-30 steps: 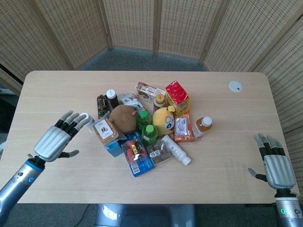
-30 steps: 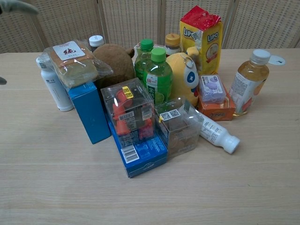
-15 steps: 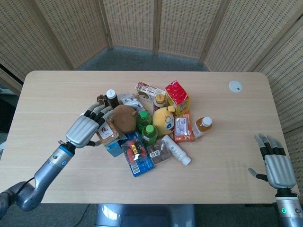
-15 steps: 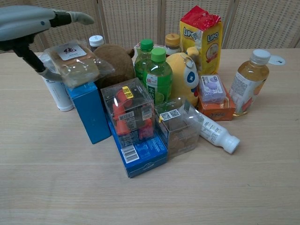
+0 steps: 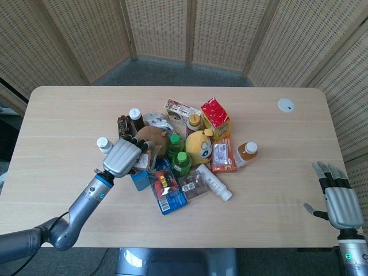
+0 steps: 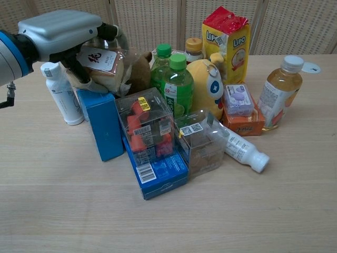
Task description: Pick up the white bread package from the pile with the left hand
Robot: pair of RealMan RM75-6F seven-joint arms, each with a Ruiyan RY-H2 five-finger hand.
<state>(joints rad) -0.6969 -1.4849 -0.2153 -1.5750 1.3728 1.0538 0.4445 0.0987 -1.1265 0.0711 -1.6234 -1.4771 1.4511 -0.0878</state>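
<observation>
- Presently, left hand (image 6: 63,32) is closed over the bread package (image 6: 100,63), fingers curled round its far edge, thumb beneath.
- Package is tilted, resting on the blue box (image 6: 101,125) against the brown plush toy (image 5: 153,137).
- White bottle (image 6: 61,94) stands just beside.
- Right hand (image 5: 341,198) rests well apart, fingers spread, holding nothing.

Looks like I'm running this in some lab or test room: bare wooden table (image 5: 69,109), woven folding screens (image 5: 155,29) fencing it in behind, grey carpet (image 5: 172,72) under them.
</observation>
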